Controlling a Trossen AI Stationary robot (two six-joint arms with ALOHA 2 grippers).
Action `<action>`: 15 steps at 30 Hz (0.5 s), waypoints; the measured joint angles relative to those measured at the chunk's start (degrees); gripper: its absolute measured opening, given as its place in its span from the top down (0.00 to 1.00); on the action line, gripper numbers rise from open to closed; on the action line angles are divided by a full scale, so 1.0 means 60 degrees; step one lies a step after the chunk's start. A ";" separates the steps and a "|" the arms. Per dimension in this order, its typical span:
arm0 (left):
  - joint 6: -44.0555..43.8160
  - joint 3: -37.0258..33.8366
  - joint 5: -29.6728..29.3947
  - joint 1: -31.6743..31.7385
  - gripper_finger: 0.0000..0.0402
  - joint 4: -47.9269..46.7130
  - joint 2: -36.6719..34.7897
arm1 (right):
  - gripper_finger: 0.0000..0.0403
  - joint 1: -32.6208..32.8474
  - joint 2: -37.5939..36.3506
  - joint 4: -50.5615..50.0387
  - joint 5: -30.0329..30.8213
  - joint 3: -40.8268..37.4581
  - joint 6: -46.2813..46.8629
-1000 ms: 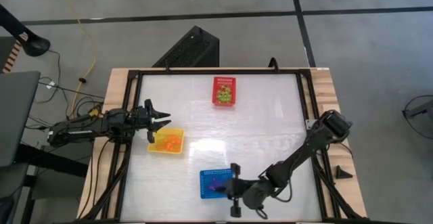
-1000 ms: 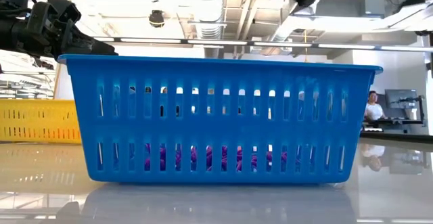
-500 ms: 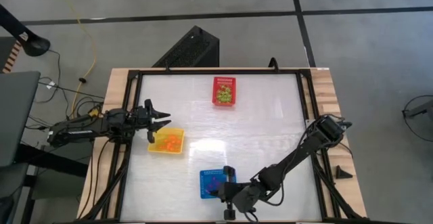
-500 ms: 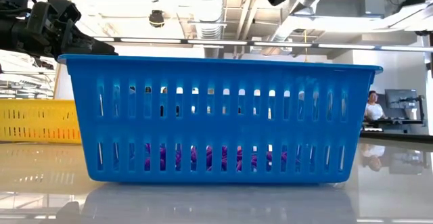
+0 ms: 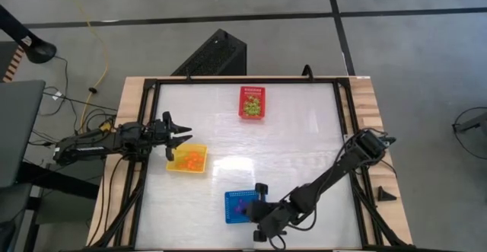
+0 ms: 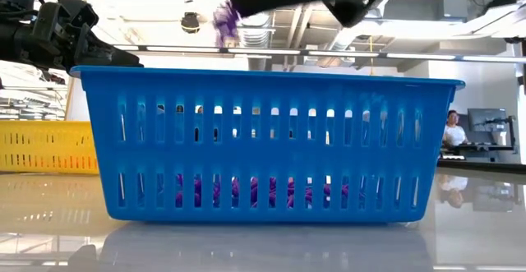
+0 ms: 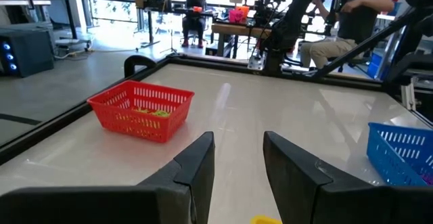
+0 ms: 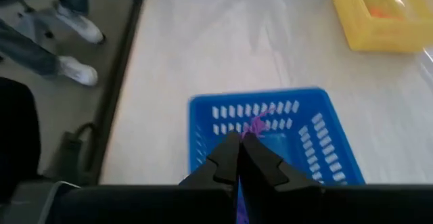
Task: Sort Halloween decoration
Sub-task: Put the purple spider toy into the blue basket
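My right gripper [image 8: 241,143] hangs over the blue basket [image 5: 242,206], shut on a small purple decoration [image 6: 223,17] that shows above the basket's rim. More purple pieces [image 6: 246,191] lie on the blue basket's floor. Orange pieces [image 5: 190,159] fill the yellow basket [image 5: 199,168], and green ones [image 7: 152,112] lie in the red basket [image 5: 253,102]. My left gripper [image 5: 173,138] waits open and level at the table's left edge, just beside the yellow basket. My right gripper pinches the purple decoration between its two fingertips [image 8: 230,153]. The piece's free part [image 8: 257,124] sticks out past the tips. The fingers slant downward from the table's near right side. The piece hangs clear above the blue basket's open top.
The three baskets stand apart on the white tabletop: red at the far middle, yellow at the left, blue [image 6: 263,140] at the near edge. A black frame [image 5: 152,130] borders the table. People sit beyond the table [image 7: 352,14].
My right gripper has tipped further down and come lower over the blue basket; its fingertips with the purple piece have come into the low view from above.
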 joint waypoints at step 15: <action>-0.0004 0.0000 0.0000 0.0000 0.71 0.0000 0.0000 | 0.77 -0.0110 -0.0004 -0.0967 0.0334 0.0000 0.1230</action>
